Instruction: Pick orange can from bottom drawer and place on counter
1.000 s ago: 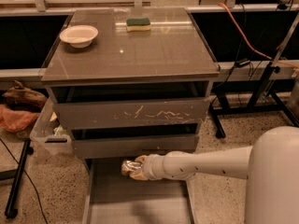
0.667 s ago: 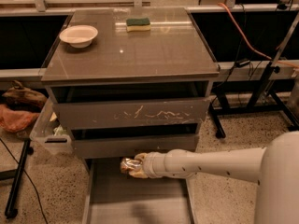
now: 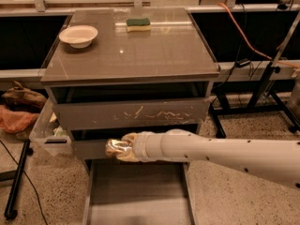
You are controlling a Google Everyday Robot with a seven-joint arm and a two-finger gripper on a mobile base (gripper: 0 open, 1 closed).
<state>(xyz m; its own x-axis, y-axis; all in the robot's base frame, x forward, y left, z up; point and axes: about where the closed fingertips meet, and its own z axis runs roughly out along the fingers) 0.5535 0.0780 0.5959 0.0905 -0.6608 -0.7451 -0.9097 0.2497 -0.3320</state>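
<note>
One claw (image 3: 124,148) around can (image 3: 114,148), above drawer (image 3: 140,198)

Hand: we see the hand (image 3: 120,149) clasped around the orange can (image 3: 112,148), above the far end of the open bottom drawer (image 3: 140,205).
Overhead: the scratched drawer (image 3: 131,114) front sits just above the hand, and the table (image 3: 140,60) edge overhangs higher up.
Table obstacles: a bowl (image 3: 78,35) far left, a sponge (image 3: 138,24) far centre.
Table room: we find the near half and the right side open.
Right flank: the arm (image 3: 225,153) crosses there.
</note>
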